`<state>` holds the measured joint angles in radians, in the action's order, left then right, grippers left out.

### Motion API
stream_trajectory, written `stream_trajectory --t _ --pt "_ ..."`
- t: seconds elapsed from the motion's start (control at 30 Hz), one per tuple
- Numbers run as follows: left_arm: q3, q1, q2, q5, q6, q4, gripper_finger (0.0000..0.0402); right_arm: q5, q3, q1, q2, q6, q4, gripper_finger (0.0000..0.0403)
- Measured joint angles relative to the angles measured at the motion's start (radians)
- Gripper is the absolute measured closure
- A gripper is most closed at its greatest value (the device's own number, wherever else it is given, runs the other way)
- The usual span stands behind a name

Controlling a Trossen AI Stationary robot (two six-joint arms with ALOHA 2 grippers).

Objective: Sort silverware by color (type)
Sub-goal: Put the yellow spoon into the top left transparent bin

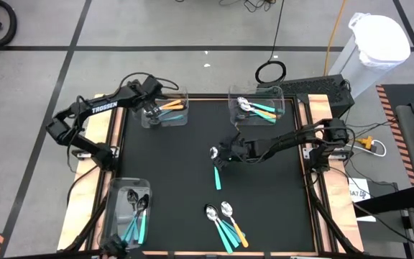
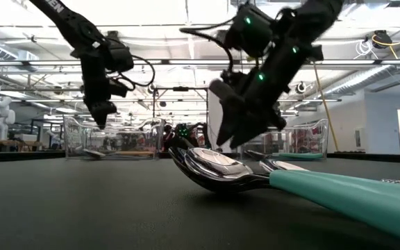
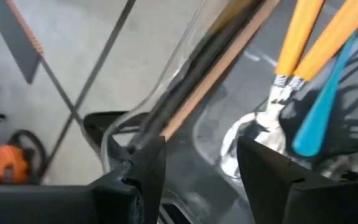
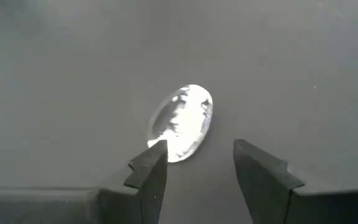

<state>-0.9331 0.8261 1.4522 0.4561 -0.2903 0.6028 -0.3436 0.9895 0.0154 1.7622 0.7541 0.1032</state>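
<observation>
Fingers of the right gripper are being held apart over a teal spoon lying mid-bench; left gripper fingers are spread above the orange-spoon bin. Risk: the bowl is being straddled off-centre, so the spoon could skid.

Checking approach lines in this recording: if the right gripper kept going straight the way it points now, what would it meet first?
Most likely the teal spoon lying alone mid-table. The right gripper points down with jaws open, and that spoon's shiny bowl sits just ahead of them on the black mat. How far above it the gripper is remains unclear.
</observation>
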Motion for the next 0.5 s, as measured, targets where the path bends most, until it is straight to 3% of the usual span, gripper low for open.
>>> stream_trajectory --t 0.2,0.4,0.5 --pt "0.0 -0.037 -0.101 -0.074 0.147 0.07 0.0217 -0.003 0.056 0.025 0.0 0.028 0.026 0.0232" --pt "-0.001 -0.146 -0.219 -0.163 0.25 0.095 0.0217 0.008 0.043 0.058 0.0 0.049 0.045 0.0232" --pt "-0.001 -0.23 -0.257 -0.212 0.289 0.09 0.0217 0.097 0.043 0.097 0.0 0.03 0.041 0.0232"
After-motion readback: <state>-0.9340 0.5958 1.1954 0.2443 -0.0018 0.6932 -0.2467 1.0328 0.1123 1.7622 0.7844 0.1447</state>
